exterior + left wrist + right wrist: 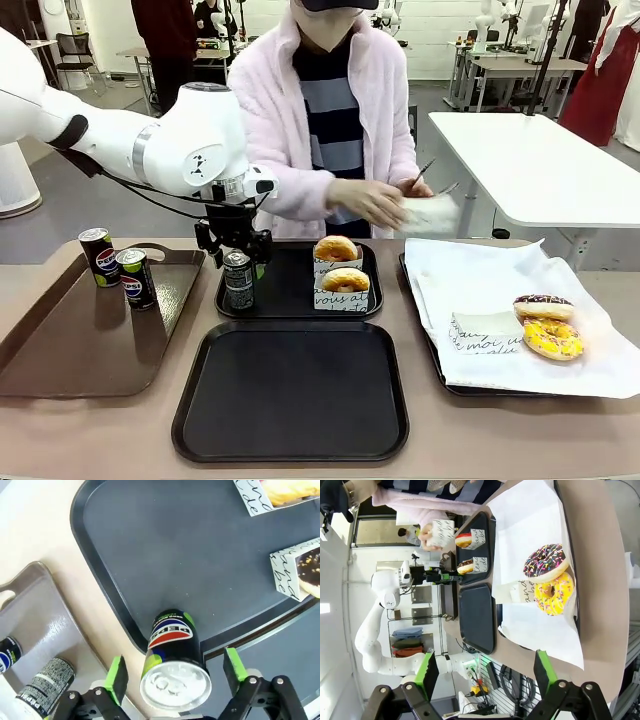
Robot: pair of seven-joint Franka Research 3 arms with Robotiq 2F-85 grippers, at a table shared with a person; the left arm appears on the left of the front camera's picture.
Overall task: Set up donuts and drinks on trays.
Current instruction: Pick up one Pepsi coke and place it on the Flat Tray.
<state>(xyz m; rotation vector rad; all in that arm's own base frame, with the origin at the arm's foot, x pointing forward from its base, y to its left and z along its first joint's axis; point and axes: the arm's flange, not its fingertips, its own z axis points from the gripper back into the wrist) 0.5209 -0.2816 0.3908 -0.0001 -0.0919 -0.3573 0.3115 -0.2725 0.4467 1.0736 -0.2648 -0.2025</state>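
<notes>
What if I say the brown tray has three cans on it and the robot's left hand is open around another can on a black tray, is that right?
Not three: the front view shows two cans on the brown tray. The rest holds: the left hand is open around another can on a black tray.

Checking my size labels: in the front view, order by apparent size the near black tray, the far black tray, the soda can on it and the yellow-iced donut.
1. Near black tray.
2. Far black tray: smaller here, though farther off.
3. Soda can and yellow-iced donut: about alike, left unranked.
</notes>
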